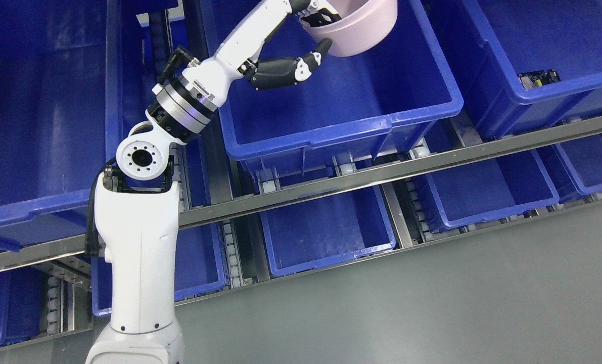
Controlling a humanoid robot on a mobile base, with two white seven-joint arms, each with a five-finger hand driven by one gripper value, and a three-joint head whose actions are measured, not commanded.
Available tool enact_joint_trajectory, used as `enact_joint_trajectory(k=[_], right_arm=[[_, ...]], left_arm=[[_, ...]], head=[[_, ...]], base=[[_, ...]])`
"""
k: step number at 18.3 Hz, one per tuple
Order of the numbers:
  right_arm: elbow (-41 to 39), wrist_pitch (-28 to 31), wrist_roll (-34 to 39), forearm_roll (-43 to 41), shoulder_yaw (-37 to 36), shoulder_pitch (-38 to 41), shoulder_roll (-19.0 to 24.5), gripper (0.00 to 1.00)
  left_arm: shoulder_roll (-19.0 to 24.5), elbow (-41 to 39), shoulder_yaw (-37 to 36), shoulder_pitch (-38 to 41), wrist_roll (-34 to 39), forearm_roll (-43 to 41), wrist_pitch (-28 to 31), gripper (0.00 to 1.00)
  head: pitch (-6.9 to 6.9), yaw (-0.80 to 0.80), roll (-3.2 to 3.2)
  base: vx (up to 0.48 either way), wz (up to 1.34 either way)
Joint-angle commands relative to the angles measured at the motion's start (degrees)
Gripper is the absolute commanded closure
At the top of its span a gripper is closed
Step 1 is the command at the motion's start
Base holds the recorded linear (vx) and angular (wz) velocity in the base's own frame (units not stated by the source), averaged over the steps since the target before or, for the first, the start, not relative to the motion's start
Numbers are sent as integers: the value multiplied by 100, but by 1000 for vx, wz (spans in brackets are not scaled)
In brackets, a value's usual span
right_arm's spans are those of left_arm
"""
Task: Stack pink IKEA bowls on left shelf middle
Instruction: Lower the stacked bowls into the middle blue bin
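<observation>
A pale pink bowl (361, 28) sits at the top edge of the head view, tilted, inside the middle blue bin (341, 126) on the upper shelf level. My left hand (313, 35) reaches up from the lower left and is shut on the bowl: dark fingers (317, 17) hook over its near rim and the thumb (318, 53) presses under its outer wall. The bowl hangs above the bin's floor, partly cut off by the picture's top. The right arm does not show.
Blue bins fill the shelves: a large one at far left (38, 126), one at upper right (533, 60) holding a small dark item (538, 79), and several on the lower level. A steel shelf rail (381, 174) runs diagonally. Grey floor lies at the lower right.
</observation>
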Motion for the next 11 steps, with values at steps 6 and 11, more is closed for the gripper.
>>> enact_joint_trajectory(k=[6,11], right_arm=[[0,0,0,0,0,-2,-100,0],[0,0,0,0,0,-2,-100,0]], left_arm=[[100,64,-147,194,-290,-358,260,94],[100,81,-130,230,-220,-551,286,80]], head=[[0,0,0],[0,0,0]], base=[[63,-25],[6,-1]])
